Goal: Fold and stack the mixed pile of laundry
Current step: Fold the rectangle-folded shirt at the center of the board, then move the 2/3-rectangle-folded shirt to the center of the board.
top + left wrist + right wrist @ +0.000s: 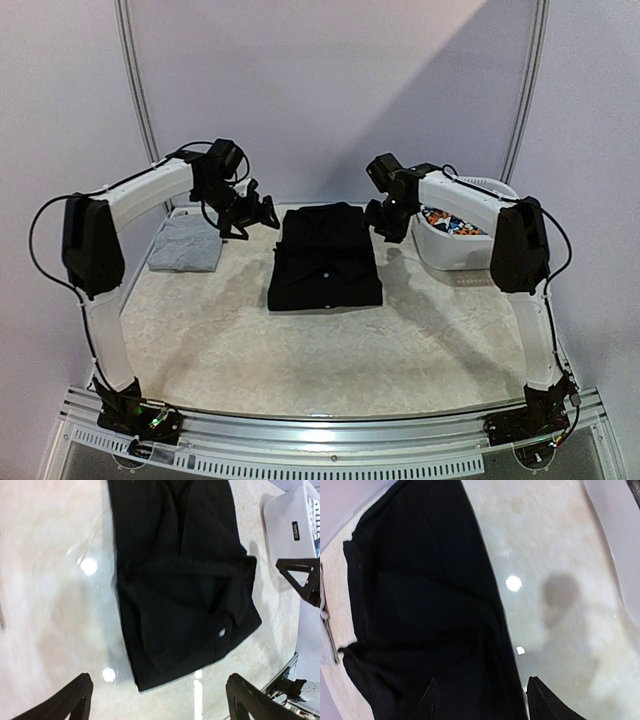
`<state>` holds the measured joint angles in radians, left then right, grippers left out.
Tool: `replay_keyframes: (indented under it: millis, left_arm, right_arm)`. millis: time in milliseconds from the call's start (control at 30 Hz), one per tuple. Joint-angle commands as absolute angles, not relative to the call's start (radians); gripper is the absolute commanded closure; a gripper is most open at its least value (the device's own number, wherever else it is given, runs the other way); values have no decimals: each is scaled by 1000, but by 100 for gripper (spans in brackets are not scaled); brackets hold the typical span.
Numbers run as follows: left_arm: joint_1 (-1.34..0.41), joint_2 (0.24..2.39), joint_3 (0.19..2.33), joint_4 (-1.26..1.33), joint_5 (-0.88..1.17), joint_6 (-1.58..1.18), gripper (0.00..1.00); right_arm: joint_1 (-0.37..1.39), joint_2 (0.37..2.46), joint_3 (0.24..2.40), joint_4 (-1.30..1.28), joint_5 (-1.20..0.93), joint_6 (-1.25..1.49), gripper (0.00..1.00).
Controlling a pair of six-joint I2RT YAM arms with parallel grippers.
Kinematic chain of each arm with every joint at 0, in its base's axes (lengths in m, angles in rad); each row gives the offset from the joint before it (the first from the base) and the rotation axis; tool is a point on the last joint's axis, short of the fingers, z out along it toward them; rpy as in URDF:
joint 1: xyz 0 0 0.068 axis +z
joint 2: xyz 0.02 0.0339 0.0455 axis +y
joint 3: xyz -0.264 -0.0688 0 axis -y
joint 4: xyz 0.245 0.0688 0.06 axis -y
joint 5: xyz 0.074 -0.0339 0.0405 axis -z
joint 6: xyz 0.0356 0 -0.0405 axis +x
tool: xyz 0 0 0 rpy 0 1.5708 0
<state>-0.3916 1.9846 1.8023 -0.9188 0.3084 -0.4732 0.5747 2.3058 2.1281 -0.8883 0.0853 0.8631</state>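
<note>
A: Black garment (325, 258): where does it lie?
B: Folded on your table (300, 350), midway along the far edge. Your left gripper (255, 215) and right gripper (385, 225) hang spread above its far corners.

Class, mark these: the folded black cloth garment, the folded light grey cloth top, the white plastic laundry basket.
folded black cloth garment (325, 260): top external view, its centre.
folded light grey cloth top (187, 244): top external view, its centre.
white plastic laundry basket (450, 256): top external view, near outer wall.
</note>
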Motion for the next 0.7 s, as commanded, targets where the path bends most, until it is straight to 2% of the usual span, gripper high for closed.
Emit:
replay_keyframes:
  millis: [0, 133, 233, 367, 467, 667]
  left_arm:
    - [-387, 1865, 1563, -837, 350, -434, 11]
    - [-388, 1784, 1345, -733, 440, -454, 17]
    - [-388, 1760, 1246, -651, 495, -472, 25]
    - [-390, 1795, 1201, -584, 559, -469, 27]
    - [-390, 1844, 1206, -568, 577, -473, 27]
    - [-390, 1912, 1208, -510, 602, -509, 33]
  right_arm:
    - [577, 2052, 1814, -754, 21, 824, 39]
    - [584, 1893, 1501, -589, -81, 862, 42]
    - [584, 1838, 1343, -423, -220, 877, 41]
    - [585, 1895, 1319, -373, -356, 858, 38]
    - [586, 1953, 1347, -421, -343, 847, 36]
    - [585, 2020, 1352, -458, -310, 869, 46]
